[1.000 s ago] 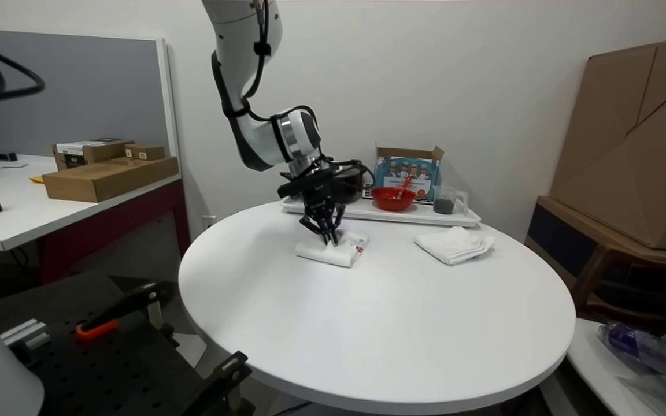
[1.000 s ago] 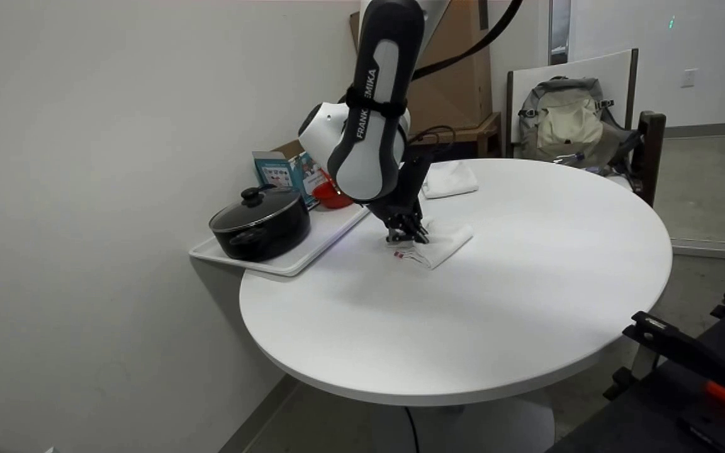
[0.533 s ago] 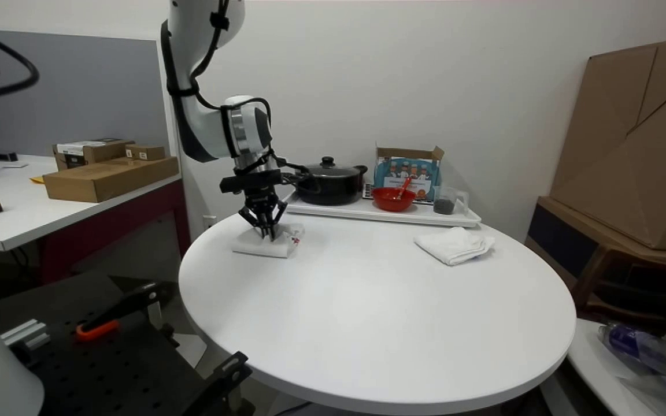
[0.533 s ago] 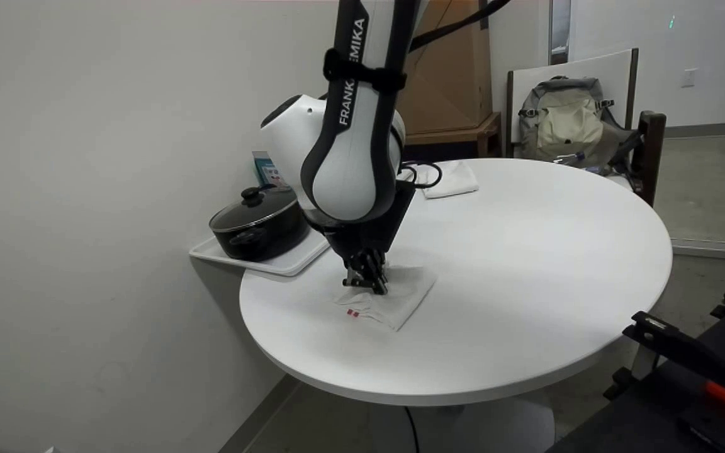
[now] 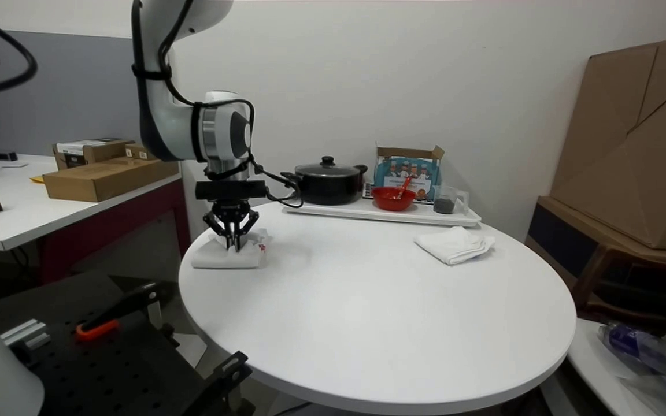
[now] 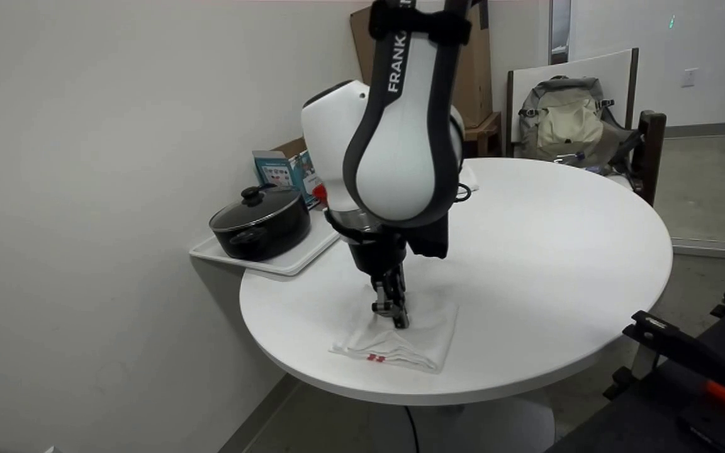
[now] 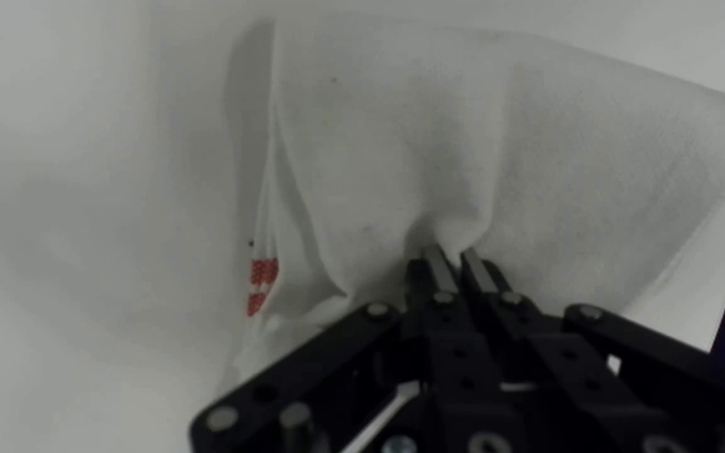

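The jaws pinch the folded white fabric cloth (image 7: 362,163) (a holding step, I judge); next move probably needs steady grip.

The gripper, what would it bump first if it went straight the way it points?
The gripper points down, pinching the red-marked cloth, so more cloth probably comes first, then the table.

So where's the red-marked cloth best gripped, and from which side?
Probably the bunched ridge near the middle of the cloth, from above: the rest lies folded, mostly flat, on the table, while that ridge stands up where the pincer pinches it.
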Available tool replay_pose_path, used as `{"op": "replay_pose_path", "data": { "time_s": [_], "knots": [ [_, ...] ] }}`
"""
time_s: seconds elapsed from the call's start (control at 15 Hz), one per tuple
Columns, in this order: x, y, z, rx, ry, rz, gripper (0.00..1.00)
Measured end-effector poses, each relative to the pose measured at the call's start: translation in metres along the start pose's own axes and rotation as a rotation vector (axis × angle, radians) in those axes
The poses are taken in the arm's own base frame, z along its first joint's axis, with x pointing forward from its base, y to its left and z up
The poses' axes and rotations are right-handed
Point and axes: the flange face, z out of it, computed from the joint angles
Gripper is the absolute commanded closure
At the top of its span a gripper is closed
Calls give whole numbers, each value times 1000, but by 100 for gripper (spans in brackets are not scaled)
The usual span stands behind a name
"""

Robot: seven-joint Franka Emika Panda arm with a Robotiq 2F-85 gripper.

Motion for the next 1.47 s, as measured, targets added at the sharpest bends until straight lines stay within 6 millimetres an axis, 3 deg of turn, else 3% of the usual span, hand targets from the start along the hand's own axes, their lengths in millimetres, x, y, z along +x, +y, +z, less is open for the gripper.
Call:
{"op": "replay_pose_path", "data": {
  "time_s": [0.33, 1.0, 1.13, 1.47],
  "knots": [
    [-73, 31, 5, 13, -91, -12, 93],
    [-228, 141, 18, -35, -246, 170, 94],
    [-257, 167, 19, 1, -248, 254, 93],
    [-318, 254, 22, 157, -225, 454, 93]
  ]
}}
